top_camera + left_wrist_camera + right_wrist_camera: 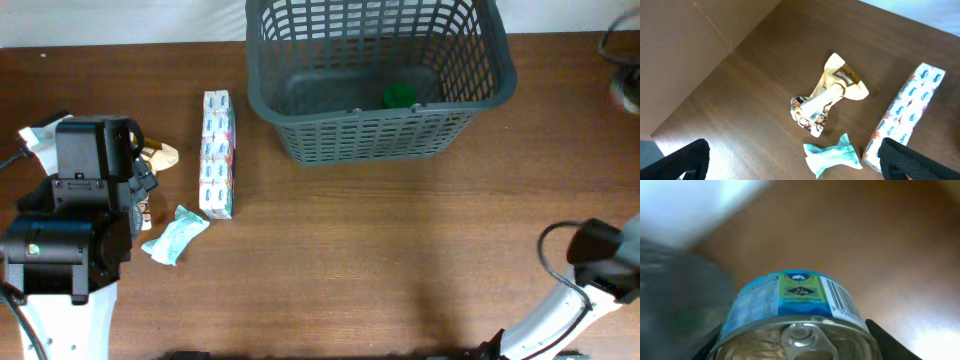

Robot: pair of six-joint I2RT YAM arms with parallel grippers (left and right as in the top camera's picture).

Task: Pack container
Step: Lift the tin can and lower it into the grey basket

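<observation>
Overhead: container [380, 112] sits upright at the far edge of the bench [400, 250], centre-right, mouth up, long axis running left-right. Inside it only a green-lidded jar [400, 96] shows, so packing looks barely begun. Out on the bench to its left are a tissue multipack [217, 153], a teal sachet [176, 234] and a tan packet [160, 153]. Left wrist: left gripper [793, 150] is spread wide and empty, hanging above the tan packet and sachet, with the multipack just to the side. Right wrist: blurred, but the right gripper [795, 342] appears to pinch a tin can [795, 305], pull-tab end nearest the lens. The grey smear at left is probably the container. At least four items are left to load, by my reckoning.
</observation>
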